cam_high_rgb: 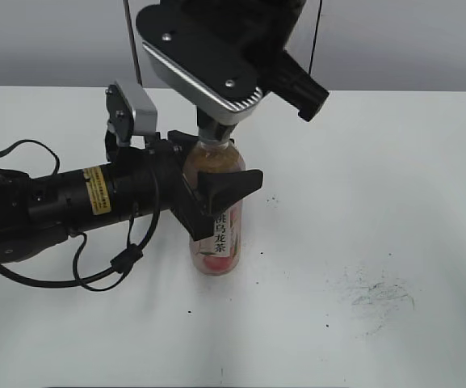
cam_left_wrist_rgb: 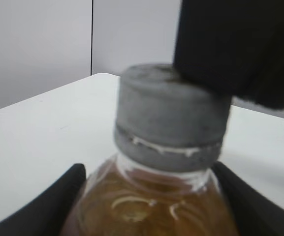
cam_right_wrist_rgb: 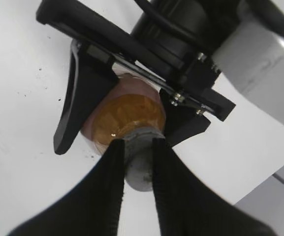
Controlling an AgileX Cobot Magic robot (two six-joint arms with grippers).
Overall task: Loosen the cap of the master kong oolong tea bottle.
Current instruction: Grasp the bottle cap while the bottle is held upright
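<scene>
The master kong oolong tea bottle [cam_high_rgb: 216,238] stands upright on the white table, amber tea inside, pink-white label with Chinese writing. My left gripper [cam_high_rgb: 208,190] comes in from the left and is shut on the bottle's shoulder; its black fingers flank the bottle [cam_left_wrist_rgb: 146,196] in the left wrist view. The grey cap [cam_left_wrist_rgb: 169,118] sits on the neck. My right gripper [cam_right_wrist_rgb: 138,147] comes down from above and is shut on the cap [cam_right_wrist_rgb: 139,167], one black finger on each side. In the exterior view the cap is partly hidden by the right gripper [cam_high_rgb: 212,129].
The white table [cam_high_rgb: 378,202] runs out to the right and front of the bottle. Dark scuff marks [cam_high_rgb: 382,295] lie at the front right. The left arm's black cable [cam_high_rgb: 119,263] loops on the table at the left.
</scene>
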